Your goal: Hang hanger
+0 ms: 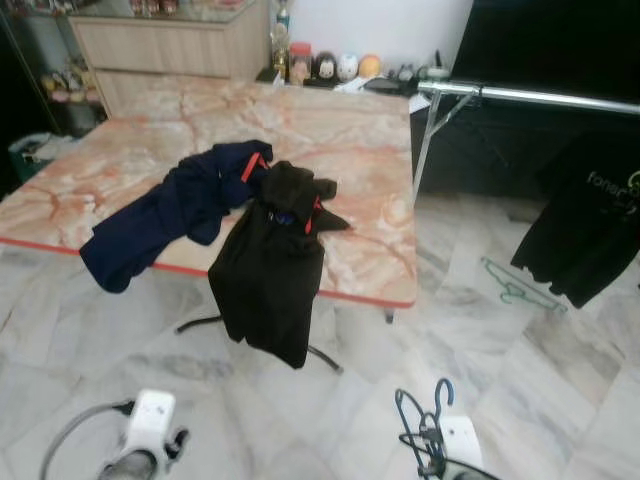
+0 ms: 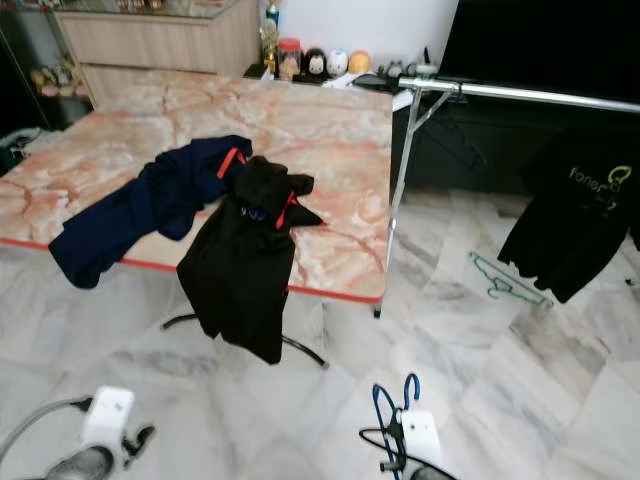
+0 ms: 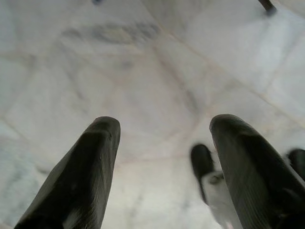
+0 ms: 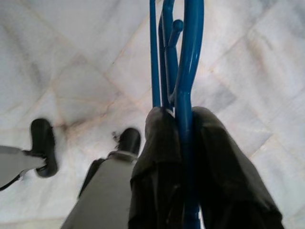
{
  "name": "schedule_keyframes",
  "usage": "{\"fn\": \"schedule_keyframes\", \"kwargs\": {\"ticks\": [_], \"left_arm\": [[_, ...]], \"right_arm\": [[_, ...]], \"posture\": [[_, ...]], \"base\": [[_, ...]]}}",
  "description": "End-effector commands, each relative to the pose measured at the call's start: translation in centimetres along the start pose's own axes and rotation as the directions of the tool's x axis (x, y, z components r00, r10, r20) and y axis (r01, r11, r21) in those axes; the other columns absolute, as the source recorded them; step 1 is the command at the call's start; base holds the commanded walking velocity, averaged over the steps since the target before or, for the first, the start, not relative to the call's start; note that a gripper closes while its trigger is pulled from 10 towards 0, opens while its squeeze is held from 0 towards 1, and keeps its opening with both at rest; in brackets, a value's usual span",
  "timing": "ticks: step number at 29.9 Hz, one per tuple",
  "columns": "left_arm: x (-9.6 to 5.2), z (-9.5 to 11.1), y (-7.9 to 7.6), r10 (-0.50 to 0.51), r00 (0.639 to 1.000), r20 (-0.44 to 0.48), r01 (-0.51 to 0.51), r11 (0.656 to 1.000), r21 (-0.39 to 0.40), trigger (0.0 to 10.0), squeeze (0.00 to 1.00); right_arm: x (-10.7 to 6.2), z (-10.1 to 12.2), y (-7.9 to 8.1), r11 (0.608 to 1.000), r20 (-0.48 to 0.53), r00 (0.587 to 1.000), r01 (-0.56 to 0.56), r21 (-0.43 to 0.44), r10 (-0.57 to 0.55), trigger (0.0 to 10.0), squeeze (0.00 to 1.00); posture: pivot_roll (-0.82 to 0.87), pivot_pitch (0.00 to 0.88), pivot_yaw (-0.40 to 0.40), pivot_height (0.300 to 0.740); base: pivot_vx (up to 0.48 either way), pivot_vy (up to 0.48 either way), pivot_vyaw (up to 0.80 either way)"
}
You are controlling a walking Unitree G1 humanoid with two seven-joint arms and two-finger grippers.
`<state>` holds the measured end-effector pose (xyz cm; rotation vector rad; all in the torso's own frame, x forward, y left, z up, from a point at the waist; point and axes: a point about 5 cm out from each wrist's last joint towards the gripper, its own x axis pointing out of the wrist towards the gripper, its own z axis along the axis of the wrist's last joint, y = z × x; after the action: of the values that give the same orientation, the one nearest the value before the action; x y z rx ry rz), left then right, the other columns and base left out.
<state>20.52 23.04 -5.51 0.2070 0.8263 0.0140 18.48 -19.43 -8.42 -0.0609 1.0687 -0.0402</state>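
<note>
Right wrist view: the right tool (image 4: 183, 157) is seen clenched on a blue hanger (image 4: 183, 71), whose wire is pinched between the two black fingers (image 4: 159, 162) and extends forward over the marble floor (image 4: 66, 57). Seen from the head, the same hanger (image 1: 425, 420) is held low at the right, in front of the robot, with its hook curving upward. The left tool (image 3: 162, 167) is shown released, its fingers (image 3: 83, 171) spread apart above the bare floor, and its white wrist (image 1: 148, 420) appears low at the left. Ahead, a marble-patterned surface (image 1: 340, 140) carries a dark blue garment (image 1: 175, 215) and a black garment (image 1: 270, 265), both draped over the near edge, the two touching near their collars. To the right, a metal rail (image 1: 540, 97) is mounted on a slanted leg (image 1: 430, 135). A black shirt (image 1: 590, 230) with green lettering is hung below the rail. A green hanger (image 1: 520, 290) lies on the floor below the rail, near the shirt. Small jars and figures (image 1: 330, 65) are lined up beyond the surface's far edge.
</note>
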Motion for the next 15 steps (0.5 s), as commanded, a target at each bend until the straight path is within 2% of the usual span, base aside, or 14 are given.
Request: {"fn": "schedule_keyframes", "kwargs": {"ticks": [1, 5, 10, 15], "left_arm": [[0.1, -1.0, -0.5, -0.002, 0.999, -0.043, 0.002, 1.000, -0.003, 10.0, 0.00], [0.2, -1.6, -1.0, 0.007, 0.997, -0.079, -0.013, 0.997, -0.075, 10.0, 0.00], [0.3, -2.2, -1.8, -0.001, 0.993, -0.122, -0.006, 0.998, -0.058, 10.0, 0.00], [0.2, -2.8, -2.0, 0.009, 0.989, -0.146, -0.016, 0.999, -0.044, 10.0, 0.00]], "right_arm": [[0.0, -0.1, -0.3, 1.000, 0.001, 1.000, 0.009, 0.005, -0.009, 10.0, 0.00], [0.0, -0.1, -0.3, 1.000, 0.003, 1.000, 0.010, 0.006, -0.010, 10.0, 0.00], [0.0, -0.1, -0.3, 1.000, 0.004, 1.000, 0.010, 0.009, -0.010, 10.0, 0.00], [0.0, -0.1, -0.3, 0.999, 0.001, 1.000, 0.007, -0.031, -0.007, 10.0, 0.00]], "posture": [[0.02, 0.000, -0.068, 0.740], [0.02, 0.000, -0.068, 0.740], [0.00, 0.000, -0.062, 0.740], [0.00, 0.000, -0.060, 0.740]], "base": [[0.000, 0.000, 0.00], [0.000, 0.000, 0.00], [0.000, 0.000, 0.00], [0.000, -0.052, 0.00]]}}
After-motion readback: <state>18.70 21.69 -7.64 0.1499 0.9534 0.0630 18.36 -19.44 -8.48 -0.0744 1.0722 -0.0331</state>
